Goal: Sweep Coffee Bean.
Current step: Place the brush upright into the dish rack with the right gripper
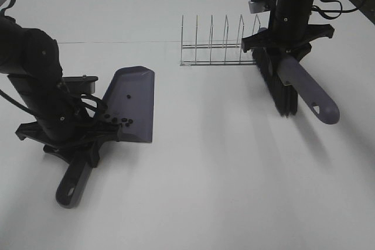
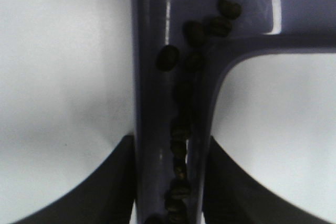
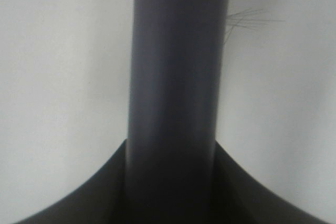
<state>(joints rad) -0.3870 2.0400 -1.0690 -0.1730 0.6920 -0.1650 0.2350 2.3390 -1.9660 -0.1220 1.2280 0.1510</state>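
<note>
Dark beans (image 2: 181, 129) along dustpan (image 2: 157, 77) channel

Loads of bare worktop (image 1: 222, 168) through the middle and the whole near-right side, so an end effector can pass there with nothing in the way. Left side is crowded: the dustpan (image 1: 136, 100) lies flat with the left arm (image 1: 35, 86) right over its handle end. At the back the wire rack (image 1: 218, 45) stands upright, and just beside it on the right the brush (image 1: 299, 83) hangs off the right arm (image 1: 293, 10), so that corner's tight.
</note>
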